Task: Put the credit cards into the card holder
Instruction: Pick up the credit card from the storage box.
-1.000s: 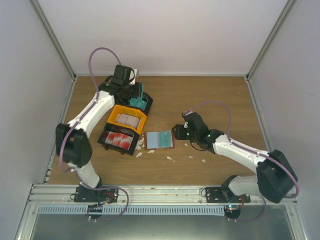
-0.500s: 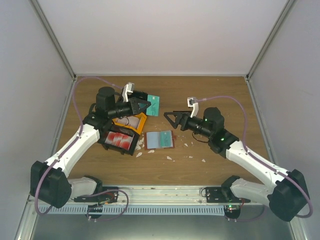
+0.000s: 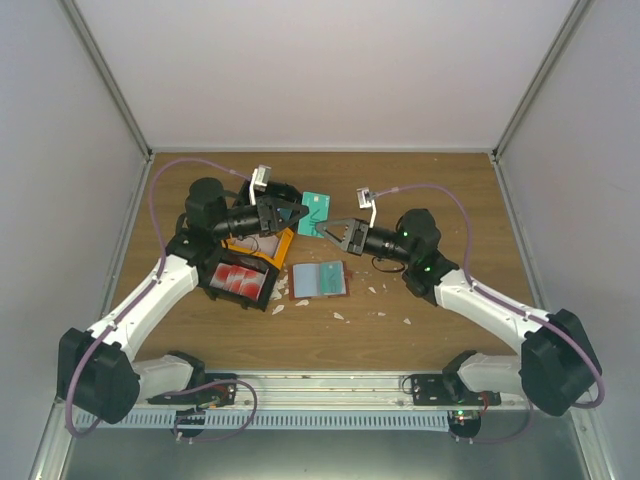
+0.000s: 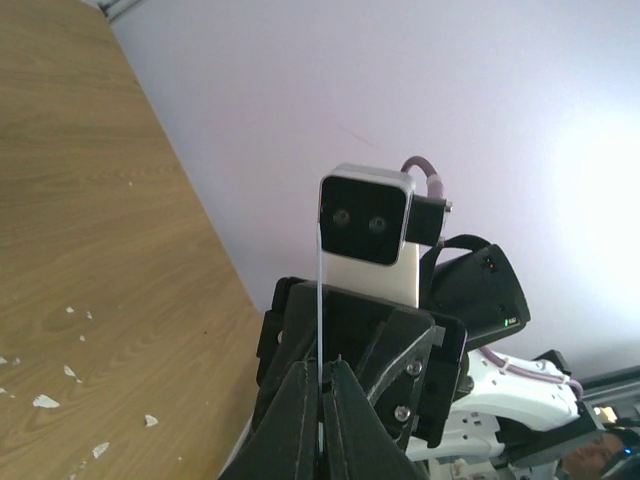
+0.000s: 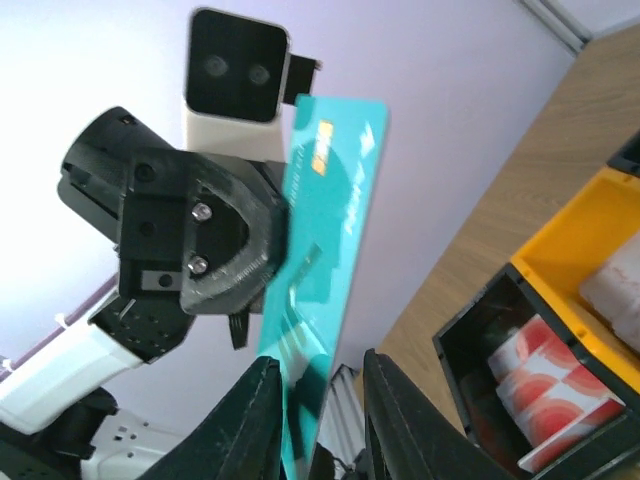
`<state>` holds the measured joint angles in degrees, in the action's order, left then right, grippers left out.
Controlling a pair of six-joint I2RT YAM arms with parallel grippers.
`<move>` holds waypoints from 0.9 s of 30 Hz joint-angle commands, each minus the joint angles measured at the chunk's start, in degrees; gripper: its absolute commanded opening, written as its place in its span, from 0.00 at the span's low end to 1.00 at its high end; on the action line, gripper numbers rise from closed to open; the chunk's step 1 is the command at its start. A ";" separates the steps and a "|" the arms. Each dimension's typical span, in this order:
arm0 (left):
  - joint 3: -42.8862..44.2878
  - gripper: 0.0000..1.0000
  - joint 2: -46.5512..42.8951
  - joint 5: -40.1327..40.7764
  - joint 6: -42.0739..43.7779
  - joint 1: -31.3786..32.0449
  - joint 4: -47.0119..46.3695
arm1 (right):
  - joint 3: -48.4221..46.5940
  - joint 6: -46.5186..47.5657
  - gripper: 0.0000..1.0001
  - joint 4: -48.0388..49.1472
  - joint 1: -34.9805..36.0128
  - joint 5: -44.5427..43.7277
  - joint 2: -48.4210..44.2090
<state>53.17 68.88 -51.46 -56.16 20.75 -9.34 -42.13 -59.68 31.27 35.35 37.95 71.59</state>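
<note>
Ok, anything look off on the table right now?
White scraps litter the table near the card holder, like torn debris. Nothing else: the left end effector grips a teal card in the air, right end effector open at its edge.

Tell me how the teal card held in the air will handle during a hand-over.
The teal card is probably stiff: it stands straight out of the left pincer without drooping. It is likely light, since edge-on in the left wrist view it is a mere line. Its smooth faces may slip if the right pincer grips off-centre.
</note>
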 commanded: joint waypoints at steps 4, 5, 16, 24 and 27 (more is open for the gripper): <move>-0.35 0.00 -1.21 -2.69 -0.60 0.51 -2.75 | -1.70 -3.69 0.22 6.06 -0.12 2.13 0.74; -0.35 0.00 -1.21 -2.59 -0.39 0.48 -2.52 | -1.62 -3.83 0.23 6.23 -0.11 2.11 0.82; -0.11 0.01 -1.76 -1.27 1.52 0.47 -0.06 | -2.06 -4.50 0.01 2.97 -0.18 -2.19 -0.15; 4.42 0.63 -2.77 18.20 17.67 0.54 26.72 | -1.20 4.78 0.01 -15.74 -0.62 -8.01 -1.91; 2.23 0.67 -2.00 25.35 20.22 1.26 30.92 | 0.83 9.33 0.01 -24.26 -0.78 -10.17 -1.39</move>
<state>55.88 67.40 -38.92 -43.53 20.97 11.14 -43.77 -57.84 20.36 35.03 32.18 70.74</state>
